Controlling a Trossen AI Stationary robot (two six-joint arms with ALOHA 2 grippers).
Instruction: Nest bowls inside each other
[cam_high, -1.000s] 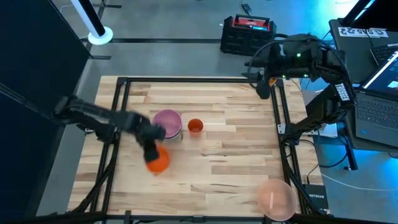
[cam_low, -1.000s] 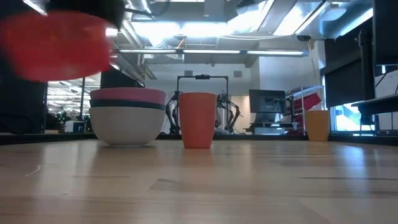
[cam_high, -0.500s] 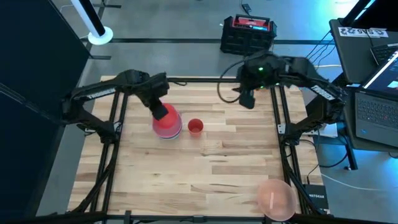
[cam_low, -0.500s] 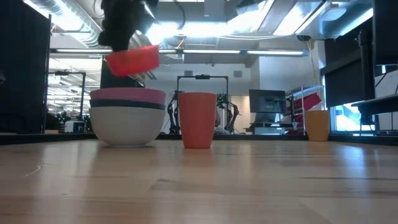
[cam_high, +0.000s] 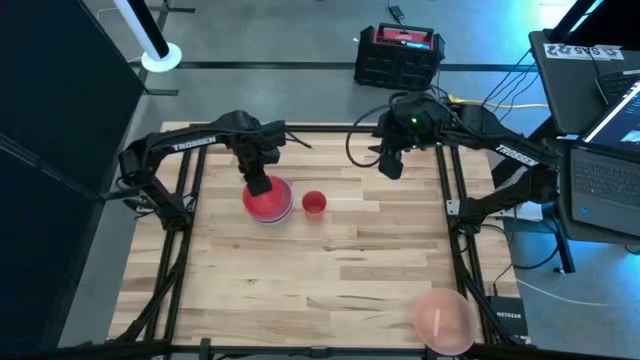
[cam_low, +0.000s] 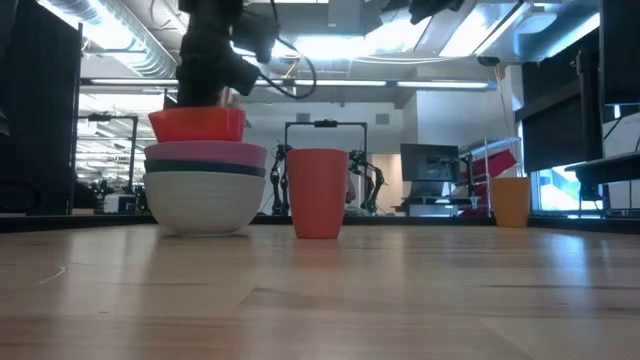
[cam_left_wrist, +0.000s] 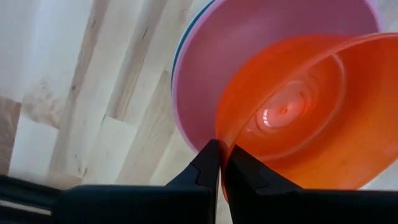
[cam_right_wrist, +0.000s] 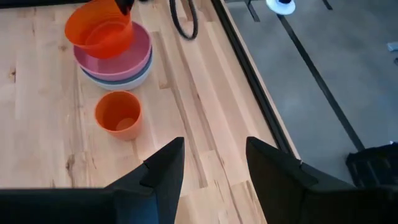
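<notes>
A red bowl (cam_low: 197, 124) hangs right over a stack of bowls: pink (cam_low: 205, 153) in teal (cam_low: 205, 168) in whitish (cam_low: 200, 200), which stands on its base on the table's far left part. My left gripper (cam_high: 259, 185) is shut on the red bowl (cam_left_wrist: 298, 118). The pink bowl (cam_left_wrist: 205, 81) shows under it. A larger translucent pink bowl (cam_high: 444, 318) sits at the near right edge. My right gripper (cam_high: 388, 165) hangs open and bare, high over the far right side (cam_right_wrist: 211, 146). My left gripper pinches the red bowl's rim (cam_left_wrist: 219, 138) on its far side, one finger inside the bowl and one outside. The fingers (cam_left_wrist: 205, 163) come from above, pointing down. The bowl hangs upright and about level, its base at the pink bowl's rim; whether they touch I cannot tell.
A small orange cup (cam_high: 314, 203) stands upright just right of the stack (cam_right_wrist: 118, 114). Black frame rails (cam_high: 447, 180) run along the table's sides. A black case (cam_high: 400, 55) lies beyond the far edge. Bare wood spreads across the middle and near left.
My left gripper has carried the red bowl from the stack's near side toward the far edge to over the stack, then lowered it from a tilt to level just above the pink bowl. My right gripper has come down and slightly toward the table's left, still open.
</notes>
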